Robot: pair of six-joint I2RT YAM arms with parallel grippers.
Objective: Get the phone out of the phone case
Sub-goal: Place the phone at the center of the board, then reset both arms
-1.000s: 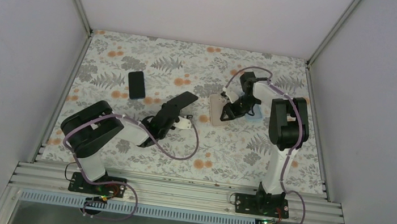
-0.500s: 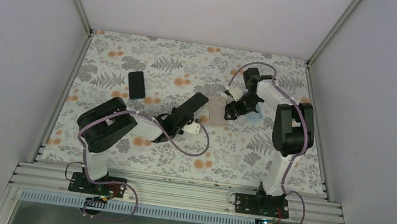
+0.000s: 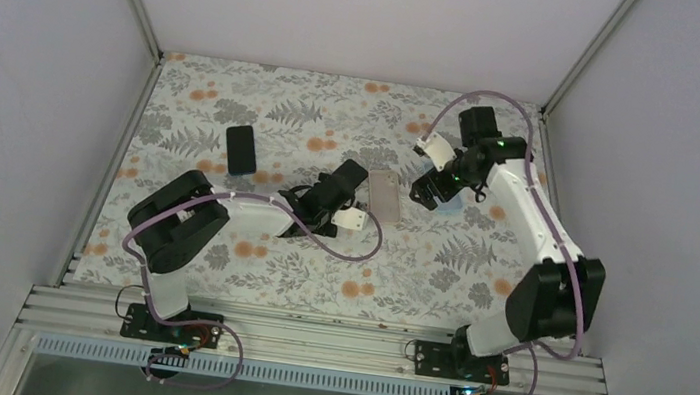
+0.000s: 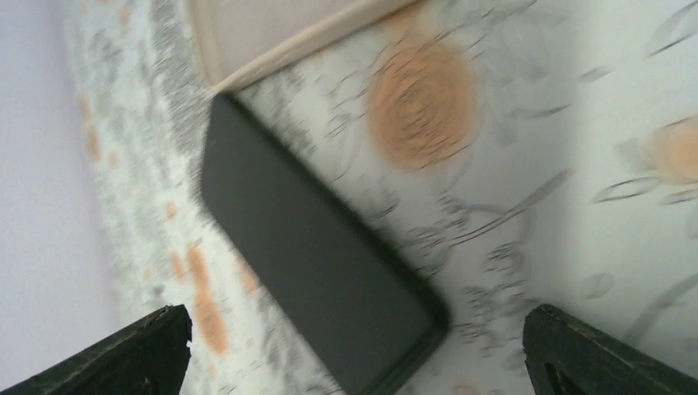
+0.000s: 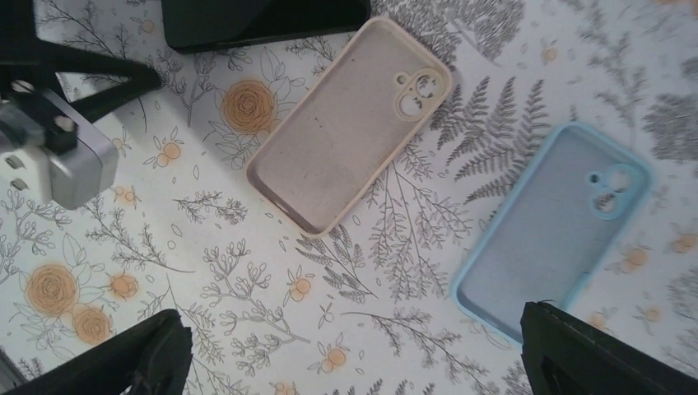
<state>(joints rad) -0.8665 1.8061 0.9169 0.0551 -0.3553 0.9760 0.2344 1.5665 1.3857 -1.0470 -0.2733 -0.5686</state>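
Observation:
A bare black phone [image 3: 352, 179] [image 4: 321, 263] lies flat on the flowered table, just left of an empty beige phone case [image 3: 385, 195] [image 5: 350, 123] that lies with its inside up. My left gripper [image 3: 343, 201] [image 4: 354, 362] hovers open over the phone's near end and holds nothing. My right gripper [image 3: 439, 190] [image 5: 354, 354] hangs open above the table between the beige case and an empty light blue case [image 5: 551, 230]. The phone's edge [image 5: 263, 20] shows at the top of the right wrist view.
A second black phone [image 3: 241, 148] lies at the back left. The left gripper's body [image 5: 58, 140] reaches in beside the beige case. Grey walls close off the table on three sides.
Both grippers have opened. The left one carried the phone to the right and let it go beside the beige case. The right one let go of the case and rose away.

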